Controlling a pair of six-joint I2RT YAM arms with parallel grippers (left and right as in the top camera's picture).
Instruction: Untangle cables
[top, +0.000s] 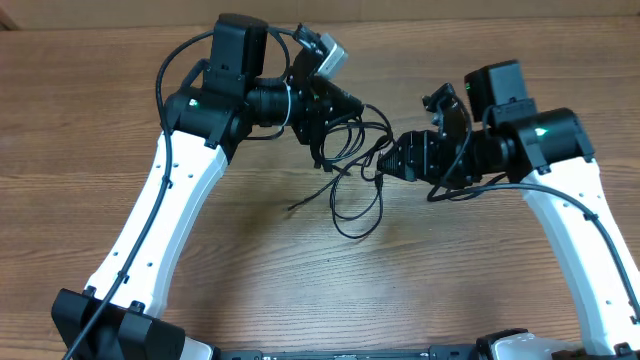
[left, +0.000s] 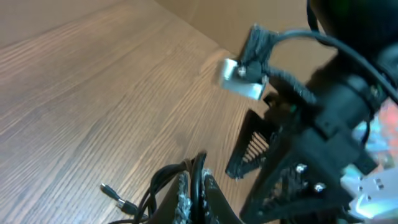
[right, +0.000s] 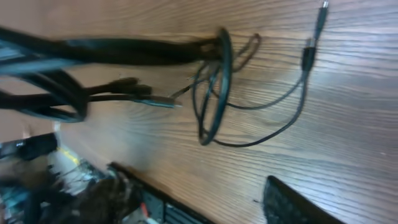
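The cables (top: 352, 150) form a black tangle hanging between my two grippers, with one loop (top: 360, 222) hanging above the wood and a loose end (top: 296, 206) pointing left. My left gripper (top: 347, 106) is shut on a black strand (left: 198, 182), which runs up between its fingers (left: 184, 198). A small plug (left: 115, 194) hangs above the table to their left. My right gripper (top: 393, 160) stands just right of the tangle. Both of its fingers (right: 295, 202) show, with no cable between them. The loops (right: 211, 87) and two plug tips (right: 309, 55) hang well ahead of them.
The wooden table (top: 480, 270) runs on all sides. The right arm's black body (left: 311, 143) fills the right of the left wrist view, close to the left fingers. Both white arm links (top: 170, 210) reach in from the front corners.
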